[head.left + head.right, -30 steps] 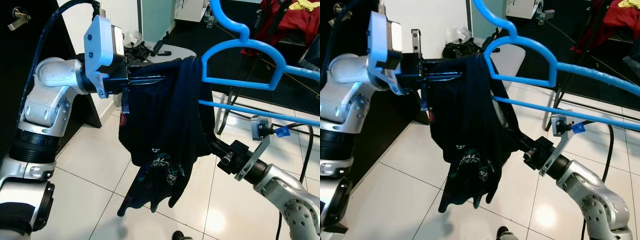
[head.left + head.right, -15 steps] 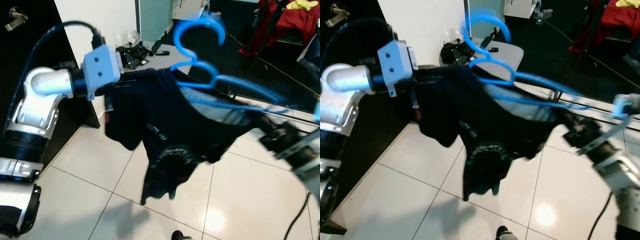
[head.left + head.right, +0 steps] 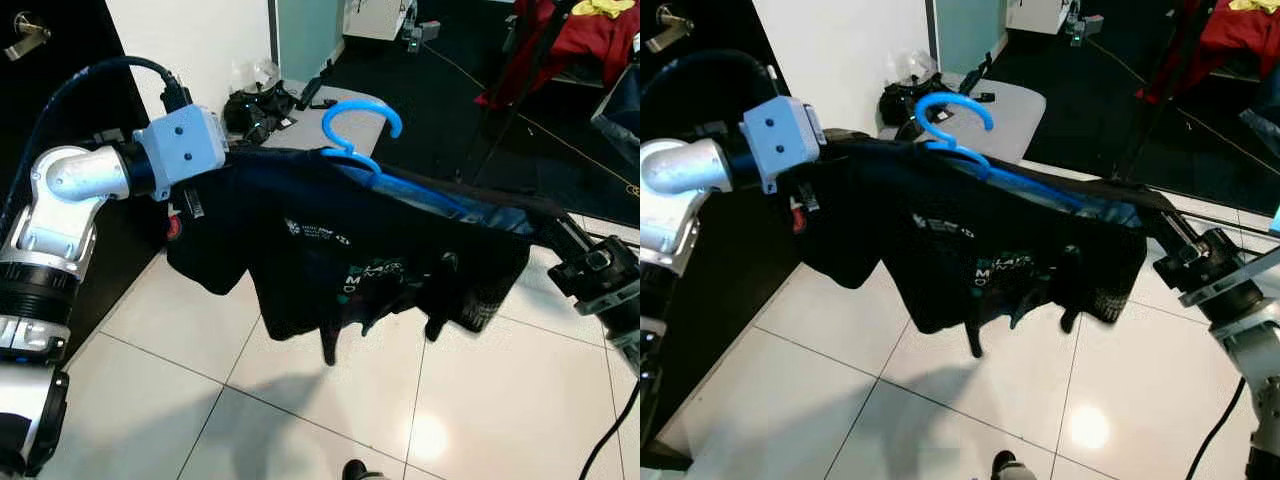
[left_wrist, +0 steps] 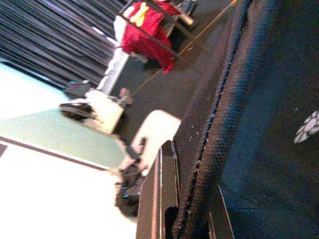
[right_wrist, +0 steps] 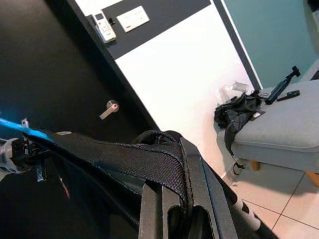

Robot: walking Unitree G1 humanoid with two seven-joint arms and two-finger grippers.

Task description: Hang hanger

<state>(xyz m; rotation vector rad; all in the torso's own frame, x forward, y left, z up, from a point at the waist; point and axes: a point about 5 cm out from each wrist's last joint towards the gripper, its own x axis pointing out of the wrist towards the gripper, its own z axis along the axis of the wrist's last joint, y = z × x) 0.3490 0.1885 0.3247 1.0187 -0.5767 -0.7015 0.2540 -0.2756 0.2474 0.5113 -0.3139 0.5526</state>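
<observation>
Left gripper closed on shirt edge. Right gripper closed on other edge. Shirt stretched between both above tile floor. Blue hanger inside shirt, hook sticking up near left gripper.

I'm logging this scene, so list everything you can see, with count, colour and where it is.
Hanger: one, blue, inside the shirt, hook sticking up.
Shirt: one, dark with pale print, stretched between the two grippers above the floor.
Seat: one, grey, behind the shirt, by the wall.
Bag: one, black, on the seat's end.
Door handle: one, silver, on the dark door at left.
Red cloth: one, on a rack far right.
Floor: white tiles.
Left gripper: shut on the shirt's edge.
Right gripper: shut on the shirt's other end.
</observation>
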